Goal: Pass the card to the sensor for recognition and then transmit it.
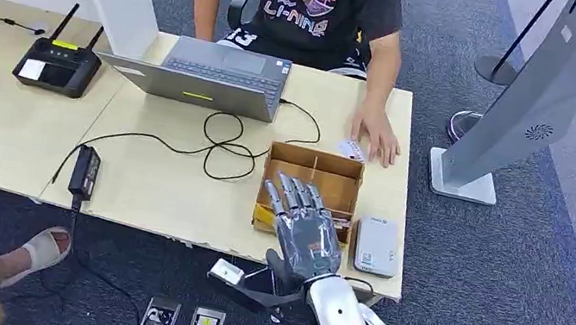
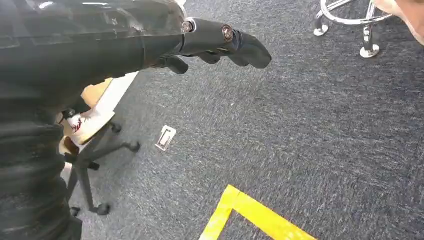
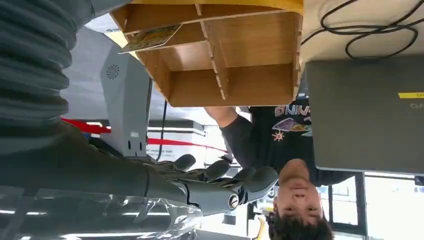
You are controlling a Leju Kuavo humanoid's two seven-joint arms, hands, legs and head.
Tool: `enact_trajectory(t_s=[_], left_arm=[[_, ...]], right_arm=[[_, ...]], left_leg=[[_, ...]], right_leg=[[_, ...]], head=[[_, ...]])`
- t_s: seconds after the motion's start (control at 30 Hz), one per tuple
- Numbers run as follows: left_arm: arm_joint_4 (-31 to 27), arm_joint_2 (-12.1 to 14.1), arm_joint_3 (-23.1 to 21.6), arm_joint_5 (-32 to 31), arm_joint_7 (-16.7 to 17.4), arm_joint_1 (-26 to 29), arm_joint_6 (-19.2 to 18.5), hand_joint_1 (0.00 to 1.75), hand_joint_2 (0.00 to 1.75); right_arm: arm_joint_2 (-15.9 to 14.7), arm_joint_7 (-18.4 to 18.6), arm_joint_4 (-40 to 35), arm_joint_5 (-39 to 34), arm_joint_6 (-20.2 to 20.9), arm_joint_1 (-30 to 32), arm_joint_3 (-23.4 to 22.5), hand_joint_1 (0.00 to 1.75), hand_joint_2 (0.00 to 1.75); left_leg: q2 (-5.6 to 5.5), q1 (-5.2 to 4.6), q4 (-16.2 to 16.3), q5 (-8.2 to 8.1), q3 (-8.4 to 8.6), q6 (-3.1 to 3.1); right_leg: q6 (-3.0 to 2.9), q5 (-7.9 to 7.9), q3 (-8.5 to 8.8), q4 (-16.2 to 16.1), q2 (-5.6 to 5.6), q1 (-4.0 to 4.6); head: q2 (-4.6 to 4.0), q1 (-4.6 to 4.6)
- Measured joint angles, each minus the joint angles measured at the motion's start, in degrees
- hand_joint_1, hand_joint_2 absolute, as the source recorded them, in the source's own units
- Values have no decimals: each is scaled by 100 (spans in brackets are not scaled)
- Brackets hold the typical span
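Observation:
A wooden divided box (image 1: 312,166) sits near the table's front right edge, and a white card reader (image 1: 377,246) lies just to its right. My right hand (image 1: 305,225) hovers over the box's near side, fingers spread, holding nothing. In the right wrist view the hand (image 3: 215,182) is apart from the box (image 3: 250,55), and a patterned card (image 3: 150,37) lies in one end compartment. A second white card (image 1: 350,149) lies behind the box under a person's hand (image 1: 378,135). My left hand (image 2: 220,45) hangs over the carpet with nothing in it.
A laptop (image 1: 202,75) and looped cables (image 1: 222,143) lie behind the box, with a power adapter (image 1: 85,170) to the left. A seated person (image 1: 310,0) faces me across the table. A grey kiosk stand (image 1: 529,105) rises at the right. Yellow tape (image 2: 250,212) marks the floor.

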Motion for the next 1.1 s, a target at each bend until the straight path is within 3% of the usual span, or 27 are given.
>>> enact_trajectory(t_s=[1.1], left_arm=[[-2,-46,2,356,173,2,0,0,175]], right_arm=[[258,229,1775,347,-393,-436,-136,3,175]], left_leg=[[0,0,1,0,0,0]], right_leg=[[0,0,-1,0,-1,0]], head=[[0,0]])
